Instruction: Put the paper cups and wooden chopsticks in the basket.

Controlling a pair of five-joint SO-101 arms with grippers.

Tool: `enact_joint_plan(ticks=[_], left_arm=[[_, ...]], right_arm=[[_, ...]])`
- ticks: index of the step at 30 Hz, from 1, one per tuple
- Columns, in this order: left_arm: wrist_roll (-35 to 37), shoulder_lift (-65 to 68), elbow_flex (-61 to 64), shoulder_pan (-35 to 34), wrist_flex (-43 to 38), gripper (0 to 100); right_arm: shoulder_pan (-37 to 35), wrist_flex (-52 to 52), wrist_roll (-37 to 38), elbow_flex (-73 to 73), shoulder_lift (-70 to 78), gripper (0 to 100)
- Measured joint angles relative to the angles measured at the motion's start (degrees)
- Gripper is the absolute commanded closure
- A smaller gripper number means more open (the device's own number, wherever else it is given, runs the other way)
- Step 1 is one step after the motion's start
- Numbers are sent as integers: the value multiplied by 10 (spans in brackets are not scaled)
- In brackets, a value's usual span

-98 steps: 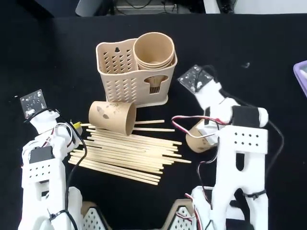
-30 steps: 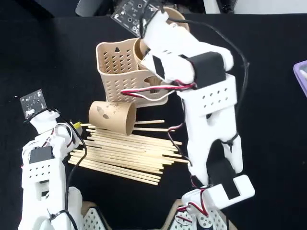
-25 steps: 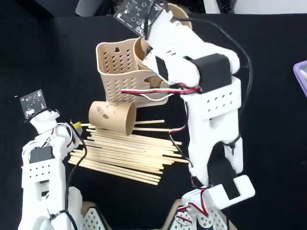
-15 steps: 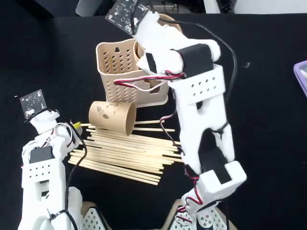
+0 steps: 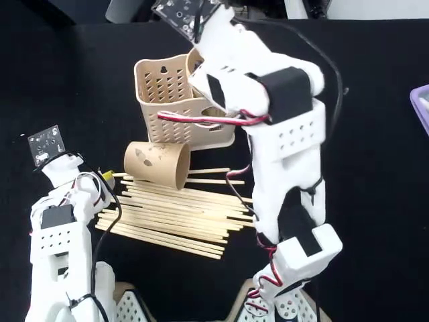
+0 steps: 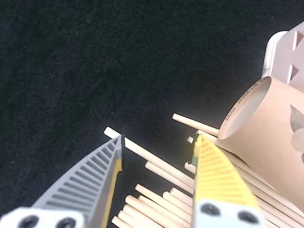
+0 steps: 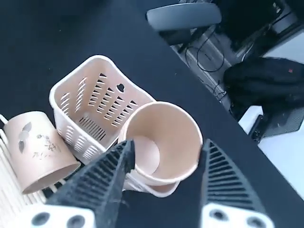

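A beige perforated basket (image 5: 161, 97) stands at the back of the black table. My right arm (image 5: 268, 87) stretches over it. My right gripper (image 7: 164, 152) hangs open just above a stack of paper cups (image 7: 161, 135) nested in the basket's (image 7: 90, 109) right compartment. Another paper cup (image 5: 156, 163) lies on its side in front of the basket, resting on a spread pile of wooden chopsticks (image 5: 181, 211). My left gripper (image 6: 159, 140) is open low over the left ends of the chopsticks (image 6: 161, 166), with the lying cup (image 6: 270, 128) just beyond it.
A purple container edge (image 5: 421, 100) shows at the table's right side. Cables, a chair and dark gear lie beyond the table's back edge (image 7: 209, 42). The left arm's base (image 5: 60, 268) stands at the front left.
The right arm, earlier low at the right with a cup in its gripper, rose and swung over the basket; the cup now sits in the stack. The left arm stayed still.
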Motion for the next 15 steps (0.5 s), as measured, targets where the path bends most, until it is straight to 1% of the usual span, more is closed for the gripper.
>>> enact_joint_plan(ticks=[4, 7, 9, 12, 13, 15], left_arm=[[0, 0, 0, 0, 0, 759], [0, 0, 0, 0, 0, 759], [0, 0, 0, 0, 0, 759], [0, 0, 0, 0, 0, 759], [0, 0, 0, 0, 0, 759], [0, 0, 0, 0, 0, 759]], right_arm=[[-14, 11, -55, -24, -4, 853], [-25, 11, -81, 10, -35, 853], [-53, 11, -98, 61, -80, 853], [-89, 11, -111, 177, -165, 857], [-95, 8, -113, 222, -193, 857], [-94, -29, -114, 319, -247, 858]])
